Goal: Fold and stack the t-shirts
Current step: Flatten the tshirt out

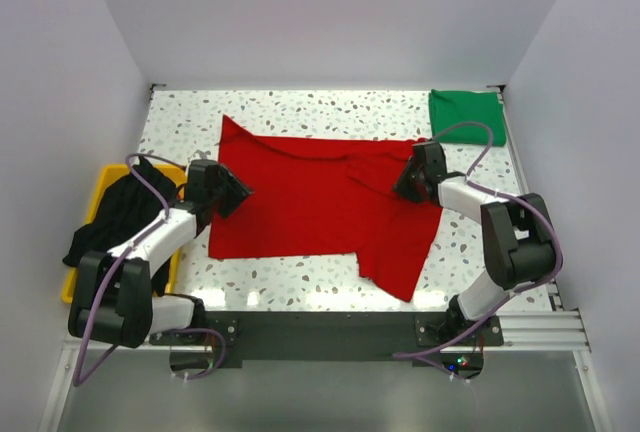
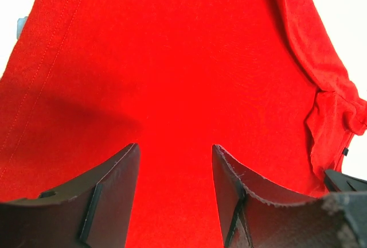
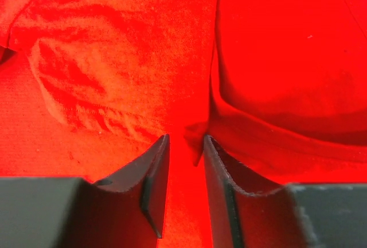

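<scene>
Cloth in bright red first: red t-shirt (image 1: 300, 202), spread across the middle of the desk (image 1: 300, 112). Lies mostly flat on its left part; bunches and doubles over toward the right, with one corner trailing toward the near edge. Shows no finished fold, by the look of it; at most a start on the right side.

Left pincer (image 2: 175, 150): jaws wide apart, set over the shirt's left part, only flat cloth below and nothing gripped. Right pincer (image 3: 186, 139): jaws close together with a narrow gap, tips down at a raised crease in the rumpled right part; cannot tell whether pinching that crease or merely straddling it.

Green t-shirt (image 1: 467, 115): folded into a neat block at the far right corner of the desk, close beside the red one. Looks done, and probably serves as base of the stack. Black t-shirt (image 1: 115, 217): heaped loose in a yellow tray (image 1: 72, 290) at the left side, spilling over the rim, not yet folded.

Judged so: one of three folded, red one in hand, black one and all stacking left.
</scene>
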`<move>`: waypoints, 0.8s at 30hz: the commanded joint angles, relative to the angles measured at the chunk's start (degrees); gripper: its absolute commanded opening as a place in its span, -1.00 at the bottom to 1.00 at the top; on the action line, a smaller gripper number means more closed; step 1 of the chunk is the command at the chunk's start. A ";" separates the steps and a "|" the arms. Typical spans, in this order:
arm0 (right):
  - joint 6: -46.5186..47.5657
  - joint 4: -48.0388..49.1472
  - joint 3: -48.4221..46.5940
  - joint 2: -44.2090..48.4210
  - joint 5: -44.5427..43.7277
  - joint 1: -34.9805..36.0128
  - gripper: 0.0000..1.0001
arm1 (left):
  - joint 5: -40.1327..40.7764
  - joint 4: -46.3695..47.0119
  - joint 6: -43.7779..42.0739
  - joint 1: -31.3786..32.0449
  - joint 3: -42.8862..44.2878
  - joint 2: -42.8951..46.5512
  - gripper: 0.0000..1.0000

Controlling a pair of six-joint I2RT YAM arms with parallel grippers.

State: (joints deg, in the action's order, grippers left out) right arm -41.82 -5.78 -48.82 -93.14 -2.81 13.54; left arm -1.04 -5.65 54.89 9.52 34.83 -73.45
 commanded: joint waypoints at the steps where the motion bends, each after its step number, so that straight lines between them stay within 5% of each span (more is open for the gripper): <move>1: -1.86 3.41 0.22 -1.07 0.78 0.61 -0.40 | -0.02 1.17 -1.10 0.24 -0.46 1.38 0.15; 11: -1.77 2.01 -2.68 -1.95 -0.09 1.14 -0.98 | 0.07 0.82 -1.37 0.24 -1.34 1.82 0.15; 17: 0.34 -2.91 -14.36 -5.81 -1.49 1.05 -1.00 | 0.07 0.12 -1.98 0.24 -0.73 1.73 0.15; 24: 2.10 -6.79 -37.29 -22.39 0.16 -1.40 -1.00 | -0.01 -0.85 -3.04 0.24 0.68 0.33 0.15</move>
State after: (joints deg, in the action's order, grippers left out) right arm -41.15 -10.87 -78.11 -109.56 -2.42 13.78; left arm -1.06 -5.85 53.76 9.52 33.78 -73.17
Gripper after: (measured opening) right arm 0.012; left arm 0.575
